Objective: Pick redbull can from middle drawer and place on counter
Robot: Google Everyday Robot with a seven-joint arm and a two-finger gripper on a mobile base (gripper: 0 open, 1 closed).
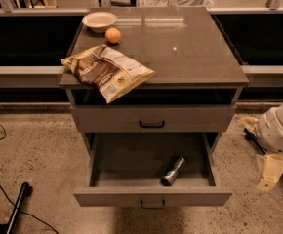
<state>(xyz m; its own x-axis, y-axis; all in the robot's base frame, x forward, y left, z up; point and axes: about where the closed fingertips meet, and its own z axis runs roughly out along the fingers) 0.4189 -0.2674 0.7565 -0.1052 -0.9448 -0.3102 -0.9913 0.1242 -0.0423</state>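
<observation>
We see the middle drawer (152, 197) of the desk (236, 96) pulled open toward us, its small dark bar handle on the plain front. The redbull can (173, 170) lies on its side on the drawer floor, right of centre and near the front wall. It is slanted, with one shiny end toward the front and the other toward the back right. Nothing else lies in that drawer with it.

Above it, the upper drawer front (152, 118) with the like handle is closed. The counter (190, 48) on top is glossy and catches a few light spots. On its left side a chip bag (107, 71) lies flat, one corner hanging past the front edge. Behind the bag sit a pale bowl (99, 21) and, just beside it, a round orange fruit (112, 35).

The robot's white arm (279, 130) comes in at the right border, low beside the desk. The cream-coloured piece below it seems to be the pincer (271, 172). It hangs near the speckled floor (39, 155), right of the open drawer and well apart from the can. It is wide open, and it holds nothing that we can see.

A dark cable (0, 189) trails over the floor at the left.
</observation>
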